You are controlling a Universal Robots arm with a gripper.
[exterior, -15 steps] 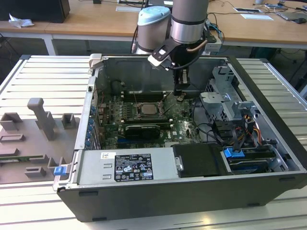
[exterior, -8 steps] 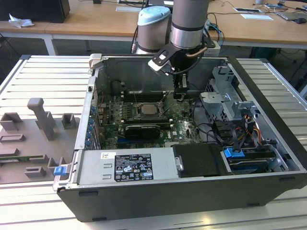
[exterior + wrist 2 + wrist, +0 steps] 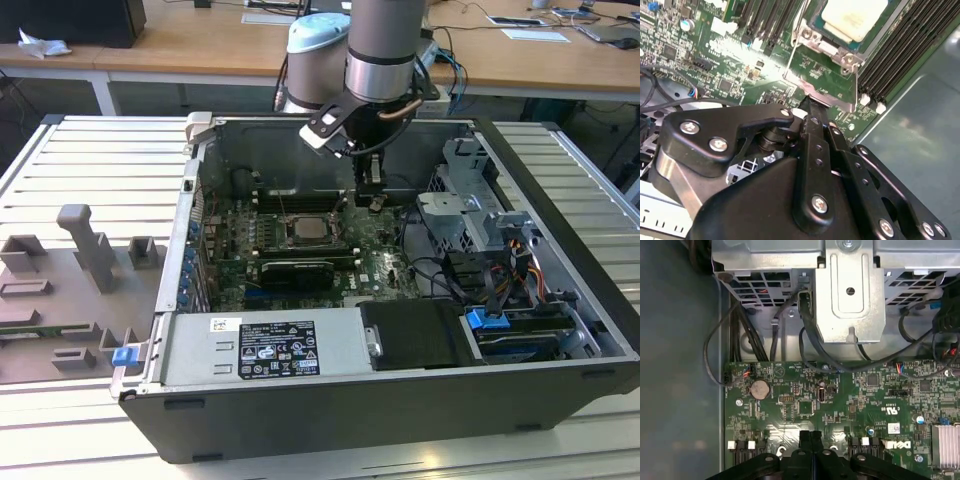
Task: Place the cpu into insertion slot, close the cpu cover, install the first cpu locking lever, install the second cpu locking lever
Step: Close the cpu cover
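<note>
Pale silver-grey square cpu (image 3: 855, 17) is seated in the silver-rimmed insertion slot (image 3: 334, 236) mid-way across the green circuit board (image 3: 840, 405), flanked by long black memory slots (image 3: 900, 55). The black gripper (image 3: 811, 436), hung vertically from the arm, is seen pressed together, empty, near the slot.

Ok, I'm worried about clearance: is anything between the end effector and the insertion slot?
Only a thin metal lever at the insertion slot's edge; otherwise bare green board lies between it and the end effector.
</note>
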